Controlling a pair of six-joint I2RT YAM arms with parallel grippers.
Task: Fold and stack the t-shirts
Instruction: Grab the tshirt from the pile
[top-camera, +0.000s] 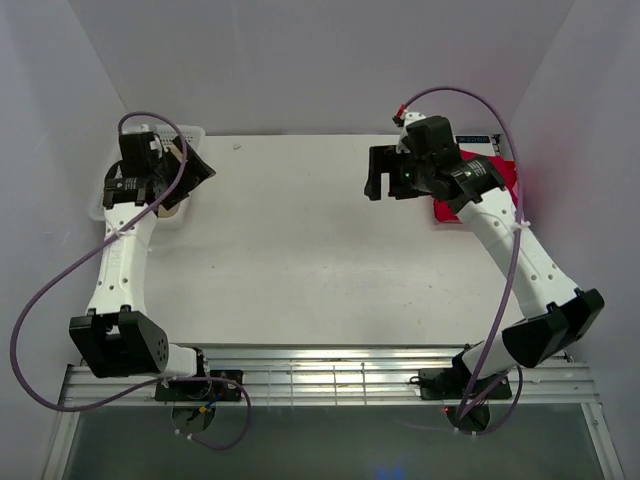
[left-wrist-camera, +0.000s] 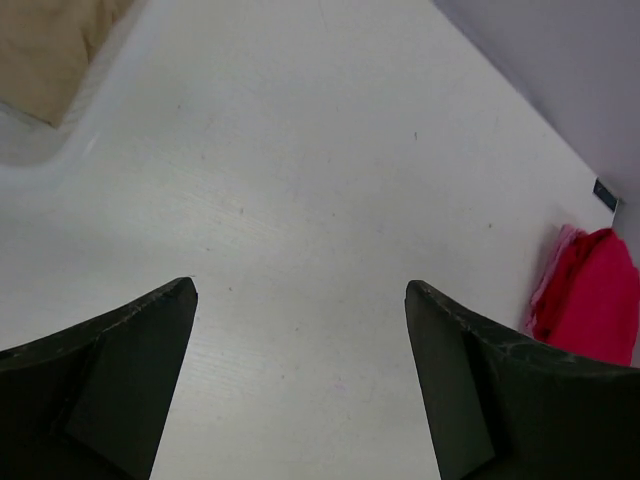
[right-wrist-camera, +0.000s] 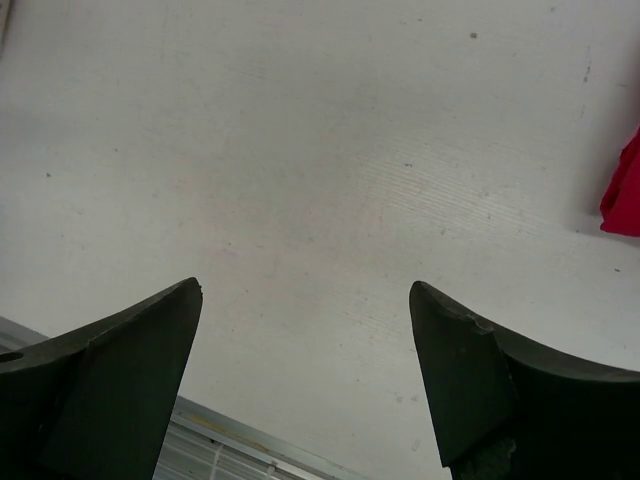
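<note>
Top external shows the whole table (top-camera: 300, 260), with the red t-shirt (top-camera: 505, 178) at its right edge, partly under the right arm (top-camera: 525, 255). Only left wrist shows the tan t-shirt (left-wrist-camera: 40, 45) clearly, at far left. Left gripper (left-wrist-camera: 300, 290) and right gripper (right-wrist-camera: 305, 285) gape wide, empty.

red t-shirt (top-camera: 507, 178): largely covered by the right arm (top-camera: 520, 250) from above, cut by the right edge in both wrist views | tan t-shirt (left-wrist-camera: 40, 45): cropped at the left wrist view's top-left corner, mostly hidden under the left arm (top-camera: 125, 260) from above | small dark tag (left-wrist-camera: 604, 193): too small to be read
</note>
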